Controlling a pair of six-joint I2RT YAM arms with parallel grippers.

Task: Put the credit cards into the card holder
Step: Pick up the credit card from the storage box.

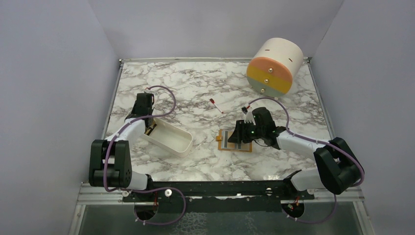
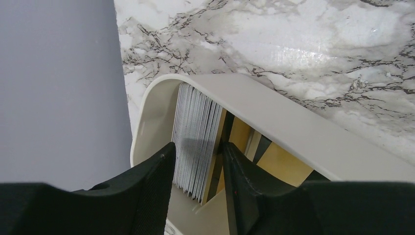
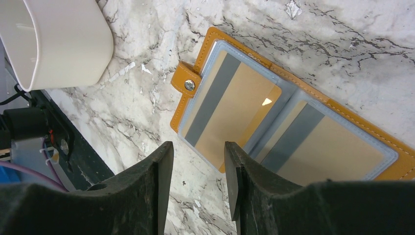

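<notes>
Inside the white tray (image 2: 274,122) you have very little room. The left gripper (image 2: 198,169) stands at its rounded end, and a tight stack of credit cards (image 2: 193,137) fills the gap between the fingers (image 2: 156,186). Whether they press on it, you cannot tell. The tray's long wall runs close along the other side.

The right gripper (image 3: 195,166), jaws apart with nothing between, hangs over the near edge of the open card holder (image 3: 181,73). Open marble separates it from the tray's corner. The red-and-white stick (image 1: 216,105) and the drum (image 1: 274,66) stand well apart, farther back.
</notes>
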